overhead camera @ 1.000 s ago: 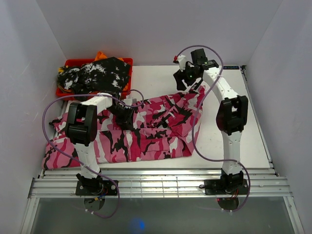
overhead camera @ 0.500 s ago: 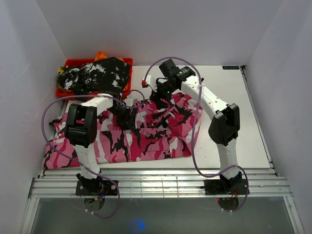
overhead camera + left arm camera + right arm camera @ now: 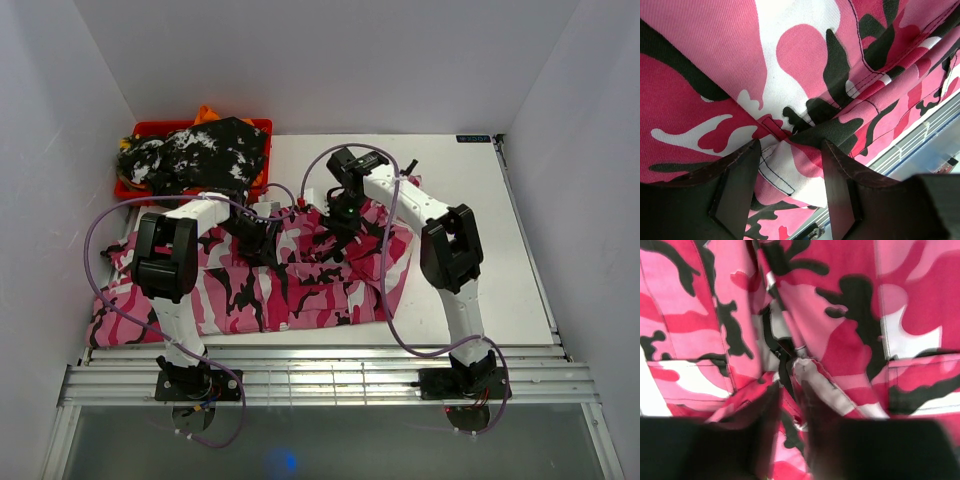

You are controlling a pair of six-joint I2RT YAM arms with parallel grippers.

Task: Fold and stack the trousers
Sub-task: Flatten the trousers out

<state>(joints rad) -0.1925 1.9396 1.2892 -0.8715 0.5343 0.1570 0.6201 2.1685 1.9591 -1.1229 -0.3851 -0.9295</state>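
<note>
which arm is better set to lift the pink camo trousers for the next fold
Right, probably. The right gripper has its fingers nearly together around a raised fold of the pink camouflage trousers; the left gripper sits on the cloth with its jaws wide apart, so it would have to close first.

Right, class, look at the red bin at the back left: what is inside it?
A black-and-white mottled garment lies heaped in the bin, nearly filling it. A bit of orange cloth shows at the far rim. Anything beneath the garment is covered.

L arm (image 3: 165, 255) + R arm (image 3: 450, 245) elbows-up; L fingers (image 3: 735, 192) apart, R fingers (image 3: 757, 437) near-shut.
</note>
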